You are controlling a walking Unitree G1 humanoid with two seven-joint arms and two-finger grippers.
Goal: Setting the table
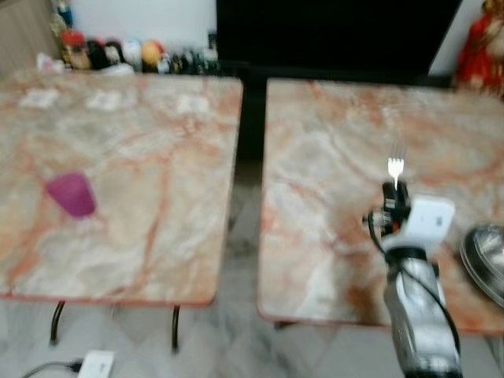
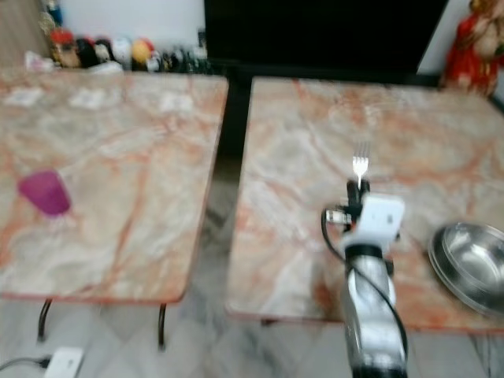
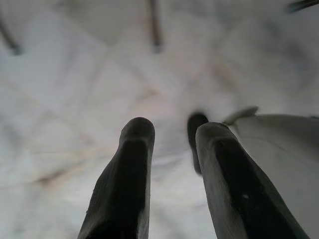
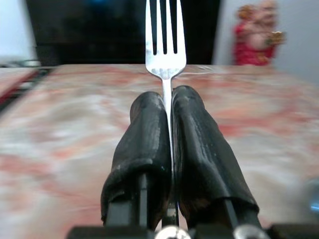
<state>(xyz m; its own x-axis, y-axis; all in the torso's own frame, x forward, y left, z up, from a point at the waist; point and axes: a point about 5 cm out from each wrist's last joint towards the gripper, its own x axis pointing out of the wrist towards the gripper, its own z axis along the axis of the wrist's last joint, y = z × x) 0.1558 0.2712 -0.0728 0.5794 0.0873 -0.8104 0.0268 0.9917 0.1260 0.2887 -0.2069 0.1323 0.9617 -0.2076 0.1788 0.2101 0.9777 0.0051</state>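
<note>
My right gripper [image 1: 396, 187] is raised over the right marble table [image 1: 331, 157], shut on a silver fork [image 1: 395, 167] whose tines point up and away. In the right wrist view the fork [image 4: 165, 40] stands clamped between the two black fingers [image 4: 144, 144]. A steel bowl [image 2: 472, 264] sits at that table's near right edge, to the right of the gripper. A purple cup [image 1: 72, 194] stands upright on the left marble table [image 1: 142, 142]. My left gripper [image 3: 172, 132] hangs over the pale tiled floor, its fingers apart with nothing between them.
A dark gap [image 1: 250, 134] separates the two tables. Small figurines and bottles [image 1: 118, 55] line the far edge of the left table, and a red statue [image 1: 482, 47] stands at the far right. A white plug block with a cable [image 1: 96, 364] lies on the floor.
</note>
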